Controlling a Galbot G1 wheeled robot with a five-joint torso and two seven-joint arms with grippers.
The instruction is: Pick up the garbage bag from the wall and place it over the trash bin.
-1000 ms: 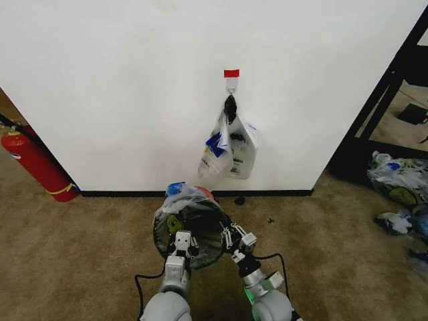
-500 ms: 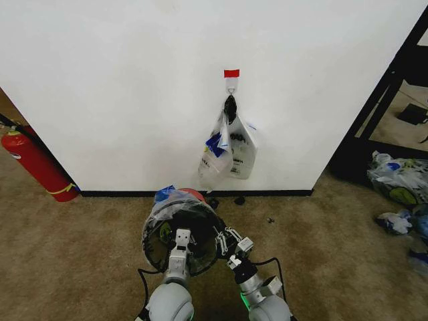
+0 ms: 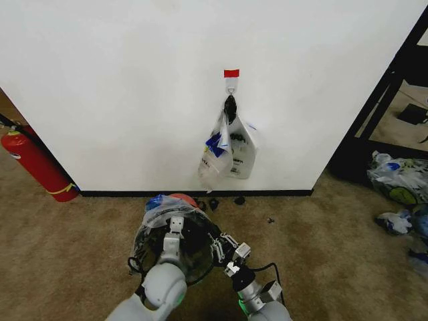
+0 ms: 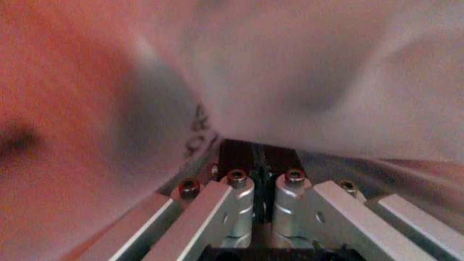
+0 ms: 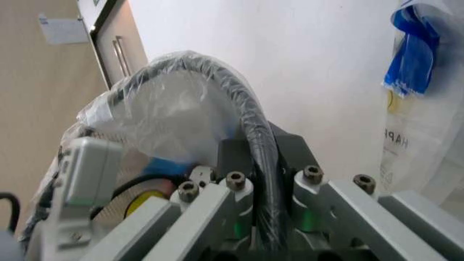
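The trash bin (image 3: 175, 235) is sitting tipped on the carpet (image 3: 80, 247) just in front of the wall (image 3: 134, 80), its open mouth facing toward the robot and its red base showing at the far side by the black baseboard (image 3: 120, 194). The garbage bag (image 3: 157, 212) is lying draped over the bin's upper rim and sides, thin plastic w/ a blue patch at the far edge.

The left gripper (image 3: 175, 227) is reaching across the bin's mouth toward its far rim, arm coming up from bottom center-left. In the left wrist view its fingers (image 4: 236, 187) are pressed together w/ whitish bag film (image 4: 312, 70) bunched right at the tips, so it is pinching the bag. Dark printed letters are showing on the film beside the fingers.

The right gripper (image 3: 227, 247) is sitting at the bin's right rim. In the right wrist view its fingers (image 5: 236, 182) are clamped around the black rim wire (image 5: 246, 125), w/ bag plastic wrapped over that rim; so it is gripping bin rim and bag together.

Up on the wall, a hook under red tape (image 3: 231, 73) is carrying a bunch of similar printed bags (image 3: 229, 150) gathered at a black knot, hanging well above the bin. A red fire extinguisher (image 3: 37, 164) is leaning at the far left by the baseboard. Stuffed clear bags (image 3: 398, 180) are lying on the carpet at the far right.
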